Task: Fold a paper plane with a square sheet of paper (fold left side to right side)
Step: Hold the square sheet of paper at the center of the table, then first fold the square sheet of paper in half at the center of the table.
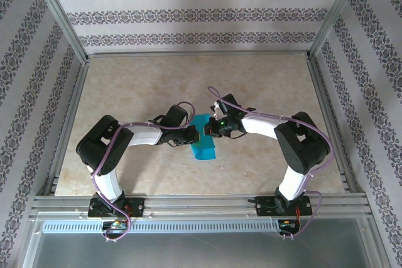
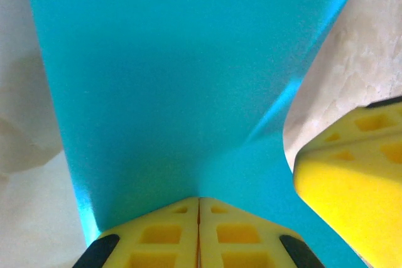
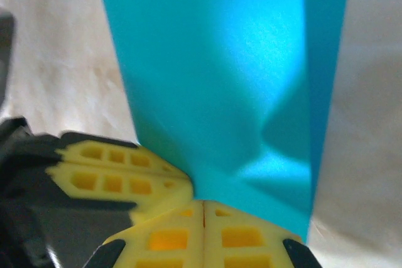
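Teal square sheet of paper (image 1: 204, 145) thin, limp, crease-prone (buckles between grips); left fingers (image 2: 157, 236) and right fingers (image 3: 242, 240) both closed, on top of it, not pinching its edges.

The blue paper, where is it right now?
In the top view, the blue paper sits mid-table, between the left gripper and right gripper, both shut and on top of it.

One creased square sheet of paper (image 1: 204, 149), one table (image 1: 264, 86), two hands: left hand (image 1: 193, 135), right hand (image 1: 210, 130).
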`<state>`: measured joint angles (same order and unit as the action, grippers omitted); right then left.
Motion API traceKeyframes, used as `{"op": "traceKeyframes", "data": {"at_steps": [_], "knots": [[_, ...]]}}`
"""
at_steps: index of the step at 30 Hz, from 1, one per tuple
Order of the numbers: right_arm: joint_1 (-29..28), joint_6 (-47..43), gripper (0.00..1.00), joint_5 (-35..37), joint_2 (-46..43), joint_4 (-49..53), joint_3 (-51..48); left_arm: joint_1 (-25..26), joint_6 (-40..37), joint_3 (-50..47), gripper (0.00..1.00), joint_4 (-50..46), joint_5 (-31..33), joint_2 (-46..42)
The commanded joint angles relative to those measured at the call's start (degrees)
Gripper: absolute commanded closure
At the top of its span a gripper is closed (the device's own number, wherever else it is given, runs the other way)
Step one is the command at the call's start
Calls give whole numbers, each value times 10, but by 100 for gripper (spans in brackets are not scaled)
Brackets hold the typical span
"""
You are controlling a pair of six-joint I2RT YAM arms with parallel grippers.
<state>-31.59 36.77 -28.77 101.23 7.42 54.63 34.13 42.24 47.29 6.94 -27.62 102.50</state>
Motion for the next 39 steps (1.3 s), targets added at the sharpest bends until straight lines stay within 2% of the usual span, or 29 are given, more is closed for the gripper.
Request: {"op": "traceKeyframes", "data": {"at_steps": [1,8,15,27,39], "knots": [[5,7,100,-14,35,-25,33,7,-17,3,91,-35,2,21],[4,4,100,-27,80,-29,63,7,-26,14,91,-46,1,24],[8,-11,100,8,100,-2,49,7,-20,5,91,-39,-9,23],[31,-25,100,28,114,10,30,23,6,-76,91,-23,-29,-8],[33,-29,100,36,115,19,28,58,29,-144,92,-38,-20,-65]]}}
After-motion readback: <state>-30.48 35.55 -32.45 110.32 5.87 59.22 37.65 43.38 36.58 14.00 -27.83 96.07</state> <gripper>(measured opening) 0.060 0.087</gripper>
